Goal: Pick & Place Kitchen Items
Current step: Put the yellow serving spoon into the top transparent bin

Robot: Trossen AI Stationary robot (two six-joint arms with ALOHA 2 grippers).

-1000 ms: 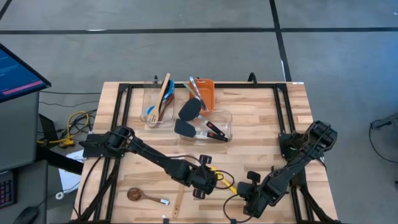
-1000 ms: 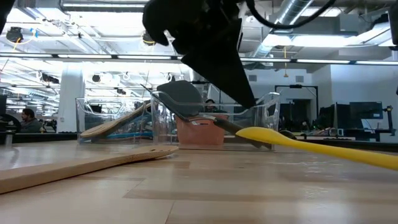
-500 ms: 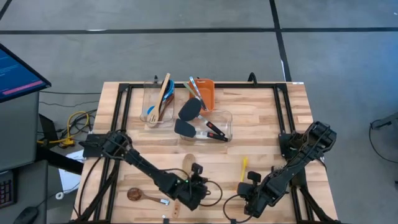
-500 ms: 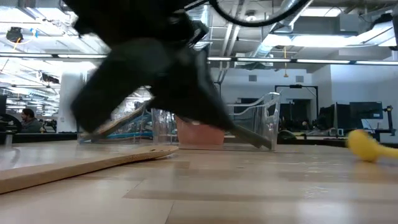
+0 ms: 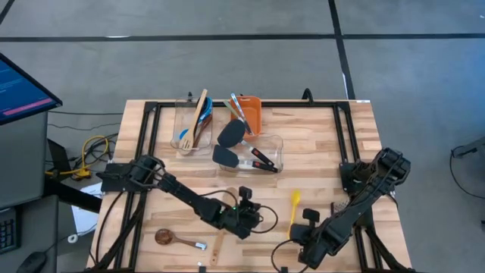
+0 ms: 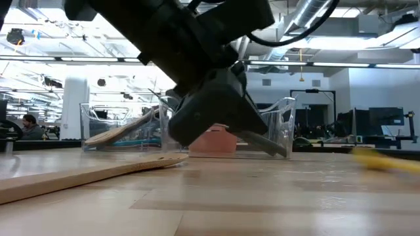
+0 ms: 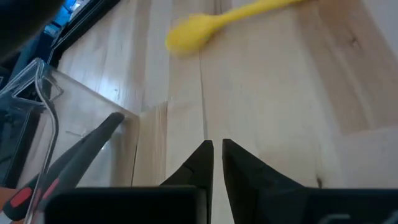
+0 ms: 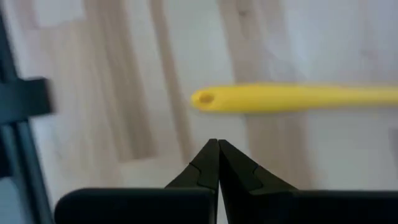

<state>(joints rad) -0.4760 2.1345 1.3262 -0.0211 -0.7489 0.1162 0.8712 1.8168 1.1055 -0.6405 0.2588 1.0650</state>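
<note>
A yellow spoon [image 5: 294,205] lies flat on the wooden table between my two grippers; it also shows in the left wrist view [image 7: 205,23] and the right wrist view [image 8: 292,98]. My left gripper [image 5: 250,214] hangs low over the table's middle, shut to a thin slit [image 7: 216,149] with nothing in it. It points toward the spoon's bowl. My right gripper [image 5: 305,224] hovers shut [image 8: 217,147] just short of the spoon's holed handle end [image 8: 203,98], touching nothing. A wooden spoon [image 5: 170,238] and a wooden spatula [image 5: 218,244] lie near the table's front edge.
At the back stand a clear tub [image 5: 192,127] holding wooden and blue utensils and an orange bin [image 5: 251,114]. In front of them, a second clear tub [image 5: 254,155] holds black turners. In the low view the wooden spatula [image 6: 85,174] lies in the near left foreground.
The yellow spoon has gone from beside my left gripper toward the table's right and now lies in front of my right gripper. My left gripper swung toward the near left, then back toward the middle, and has tipped lower.
</note>
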